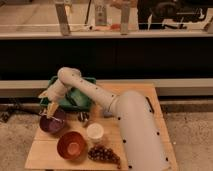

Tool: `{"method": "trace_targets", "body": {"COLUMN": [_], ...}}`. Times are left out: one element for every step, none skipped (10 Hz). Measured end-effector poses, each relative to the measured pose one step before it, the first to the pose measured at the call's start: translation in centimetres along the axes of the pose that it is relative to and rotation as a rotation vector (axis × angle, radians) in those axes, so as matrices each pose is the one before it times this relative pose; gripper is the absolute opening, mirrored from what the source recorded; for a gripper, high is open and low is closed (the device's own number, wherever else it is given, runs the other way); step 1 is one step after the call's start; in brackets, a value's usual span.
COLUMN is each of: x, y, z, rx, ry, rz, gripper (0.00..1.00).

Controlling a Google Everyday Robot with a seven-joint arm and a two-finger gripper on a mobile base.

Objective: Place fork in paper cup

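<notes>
Your gripper (51, 108) is hanging over the purple bowl (53, 124); jaws, cannot tell. The paper cup (95, 132) is sitting upright beside the orange bowl (72, 145), showing cream inside.

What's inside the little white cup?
The paper cup shows only its pale inside; it looks empty. Nothing covers its opening. The gripper hangs away from it, over the purple bowl.

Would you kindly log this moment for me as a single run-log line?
gripper: above purple bowl | paper cup: upright on table, nothing seen inside | step: placing not yet done
</notes>
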Motion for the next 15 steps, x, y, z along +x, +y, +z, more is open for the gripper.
{"method": "trace_targets", "body": {"x": [0.175,0.076,-0.046,0.007,-0.028,0.01,-0.028,0.01,-0.018,-0.058,-0.111,-0.132,-0.108,-0.111,-0.003], "y": [-0.226,-0.12,-0.233,-0.196,-0.169,-0.146,-0.102,-0.122,-0.091,-0.116,-0.048,-0.05,-0.026,-0.032,0.027], "z": [0.513,0.404,0.446,0.389,0.392,0.246,0.279,0.22,0.242,0.189,0.224,0.159,0.115,0.038,0.054], "rx": [-0.00974,-0.00777,-0.00837,-0.00821,-0.00963,-0.00606,-0.00849,-0.00836,-0.00777,-0.00607,-0.00813,-0.00515,-0.00402,-0.00242,-0.00323], "ry": [-0.00697,-0.00483,-0.00701,-0.00632,-0.00696,-0.00532,-0.00687,-0.0059,-0.00604,-0.00531,-0.00424,-0.00334,-0.00246,-0.00243,-0.00137], "rz": [0.00667,0.00349,0.00276,0.00251,0.00194,0.00147,0.00078,0.00004,0.00028,-0.00004,-0.00114,-0.00114,-0.00082,-0.00078,0.00066], "gripper": [0.8,0.8,0.8,0.8,0.8,0.8,0.8,0.79,0.74,0.74,0.74,0.7,0.65,0.63,0.56]}}
